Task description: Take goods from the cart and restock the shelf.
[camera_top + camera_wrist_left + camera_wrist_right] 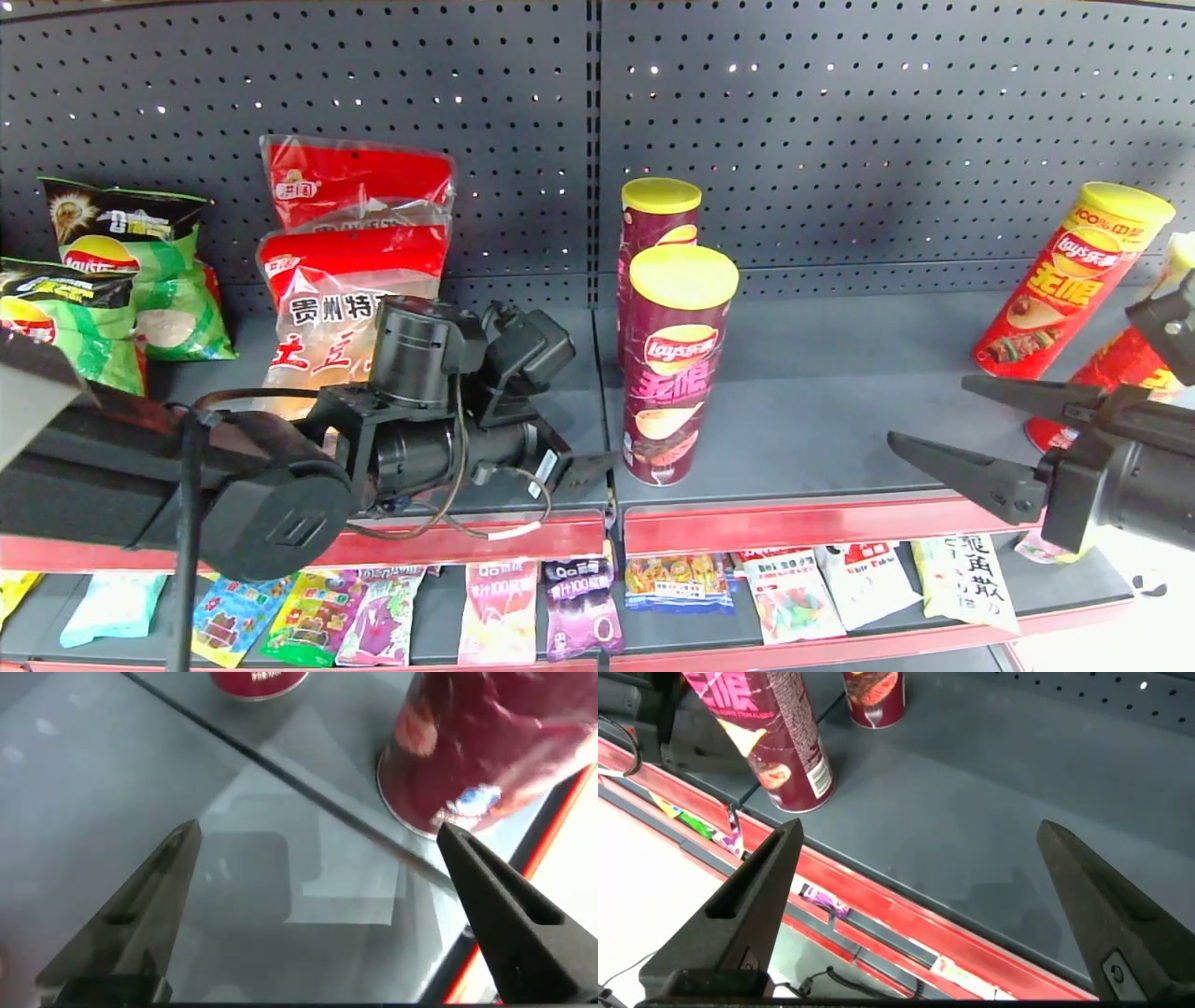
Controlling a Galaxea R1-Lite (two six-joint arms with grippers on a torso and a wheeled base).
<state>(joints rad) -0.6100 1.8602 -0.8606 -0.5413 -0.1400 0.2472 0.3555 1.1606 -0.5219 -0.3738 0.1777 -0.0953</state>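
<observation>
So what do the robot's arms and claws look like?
The left arm and right arm are black and chunky, built from round parts. Thin black cables loop under the left one. The left claw and right claw each have two long, pointed black fingers.

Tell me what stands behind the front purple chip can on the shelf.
A second purple can with a yellow lid, then the pegboard wall. The front can covers most of that second can's lower part.
</observation>
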